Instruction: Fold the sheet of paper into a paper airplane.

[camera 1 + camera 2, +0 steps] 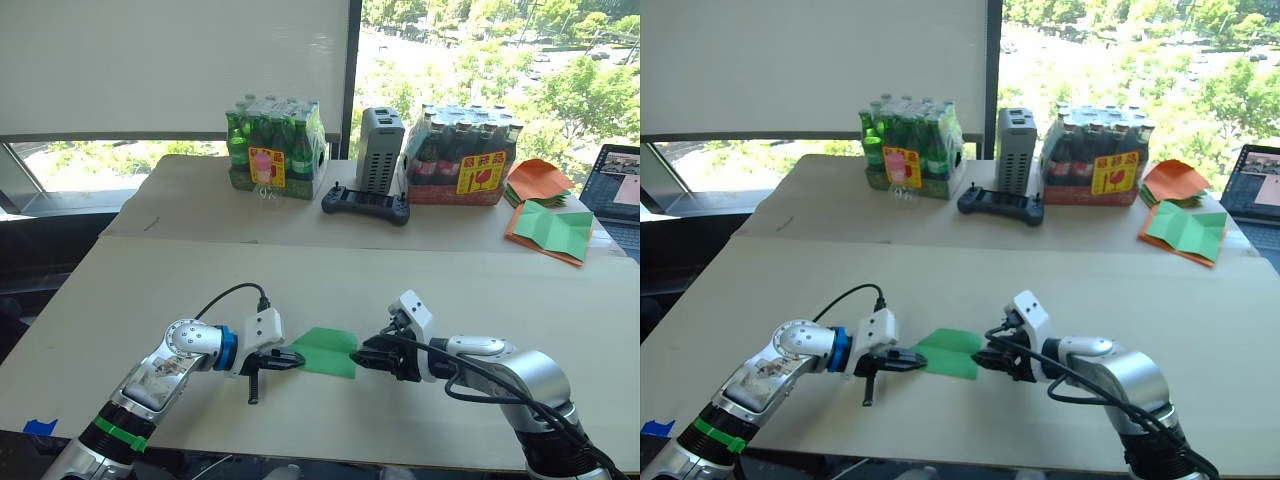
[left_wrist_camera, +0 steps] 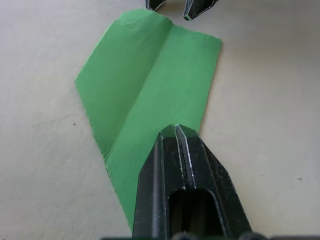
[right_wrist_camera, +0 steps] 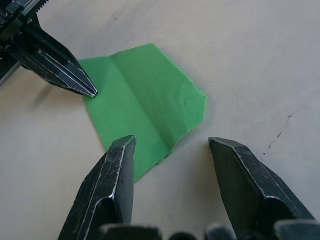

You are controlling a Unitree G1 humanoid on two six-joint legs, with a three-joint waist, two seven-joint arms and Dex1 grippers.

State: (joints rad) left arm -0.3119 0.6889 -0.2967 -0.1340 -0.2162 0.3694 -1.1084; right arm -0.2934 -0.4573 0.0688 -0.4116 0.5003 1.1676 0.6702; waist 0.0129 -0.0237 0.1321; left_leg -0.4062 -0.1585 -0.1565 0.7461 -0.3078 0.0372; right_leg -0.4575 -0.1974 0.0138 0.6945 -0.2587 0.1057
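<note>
The sheet of paper (image 1: 327, 351), already folded to a smaller green piece with a crease running along it, lies flat on the tabletop (image 1: 420, 275) between the two claws; the left claw (image 2: 176, 131) is clenched, its closed tips pressing down on one end of the paper; the right claw (image 3: 171, 143) is released, jaws spread, one finger over the paper's near corner and the other on bare tabletop just beside the opposite edge. To do this fold well, I judge the left claw should pin its end firmly while the right takes the free edge low and shallow, lifting it over along the crease without dragging the paper sideways.
</note>
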